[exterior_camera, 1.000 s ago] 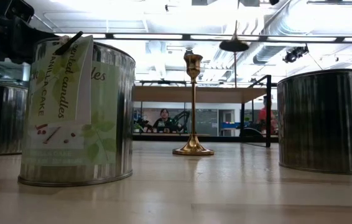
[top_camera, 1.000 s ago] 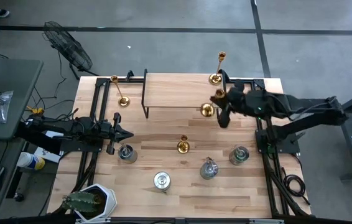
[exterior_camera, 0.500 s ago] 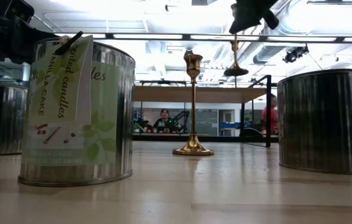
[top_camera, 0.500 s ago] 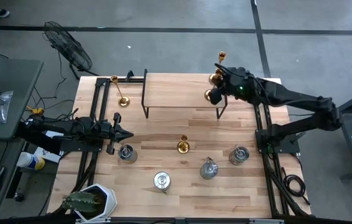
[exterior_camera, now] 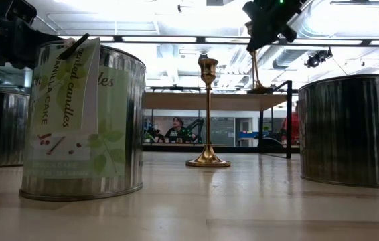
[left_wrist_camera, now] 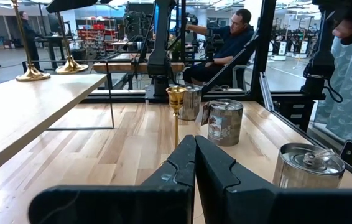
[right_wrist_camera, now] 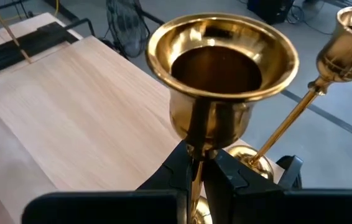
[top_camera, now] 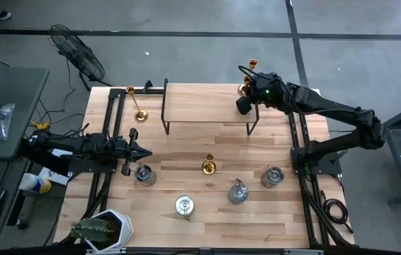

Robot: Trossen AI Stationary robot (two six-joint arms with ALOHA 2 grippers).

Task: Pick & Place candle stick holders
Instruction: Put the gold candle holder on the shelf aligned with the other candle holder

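Note:
My right gripper (top_camera: 245,103) is over the right end of the raised wooden shelf (top_camera: 200,103), shut on a gold candlestick (right_wrist_camera: 222,62). In the low view its round base (exterior_camera: 260,89) is at the shelf's top; I cannot tell whether it touches. A second gold candlestick (top_camera: 246,79) stands on its base at the shelf's far right corner. Two more stand on the table, at the left (top_camera: 137,108) and in the middle (top_camera: 209,165). Several silver tins (top_camera: 237,191) stand along the near half. My left gripper (top_camera: 141,151) is shut and empty beside the leftmost tin (top_camera: 144,174). My right gripper pinches the candlestick's thin stem (right_wrist_camera: 196,152) between its two fingers, just below the cup. The fingers slant down from the table's right side and lie across the stem. The candlestick hangs upright below the fingers, cup up, base at shelf level.
The shelf stands on thin black legs (top_camera: 164,113) at the table's far middle. A potted plant (top_camera: 101,230) stands at the near left corner. A person (left_wrist_camera: 226,46) sits beyond the table. Bare wood lies between the shelf and the tins.
My right gripper has carried the candlestick from the shelf's near right corner toward the far edge, over the shelf's right end. It has then come down, and the base has sunk from well above the shelf to shelf level. The candlestick has stayed upright.

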